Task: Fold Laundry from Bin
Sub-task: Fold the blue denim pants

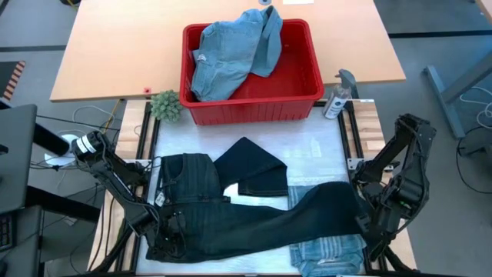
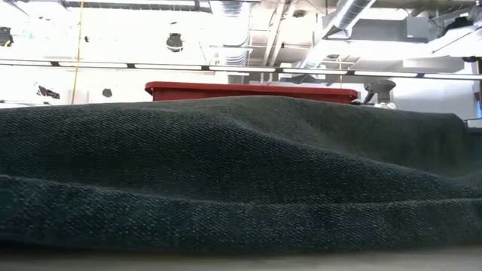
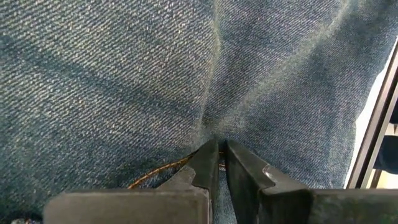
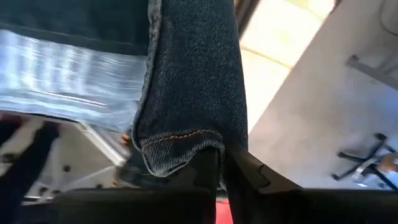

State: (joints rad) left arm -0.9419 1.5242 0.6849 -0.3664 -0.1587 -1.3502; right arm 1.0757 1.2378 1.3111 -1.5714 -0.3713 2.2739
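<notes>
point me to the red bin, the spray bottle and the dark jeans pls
red bin [image 1: 254, 111]: high view, on its front wall.
spray bottle [image 1: 336, 102]: high view, on its clear body, beside the bin's right corner.
dark jeans [image 1: 192, 185]: high view, on the waist end near the left arm.

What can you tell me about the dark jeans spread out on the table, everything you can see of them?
The dark jeans are navy denim with a visible twill weave and tan stitching. They lie across the near half of the table, in front of the red bin, waistband toward the left arm, one leg folded back up on itself, the other running toward the right arm. They partly cover a light blue striped piece. The left gripper is shut on the cloth near the waist; the right gripper is shut on a hemmed leg end.
</notes>
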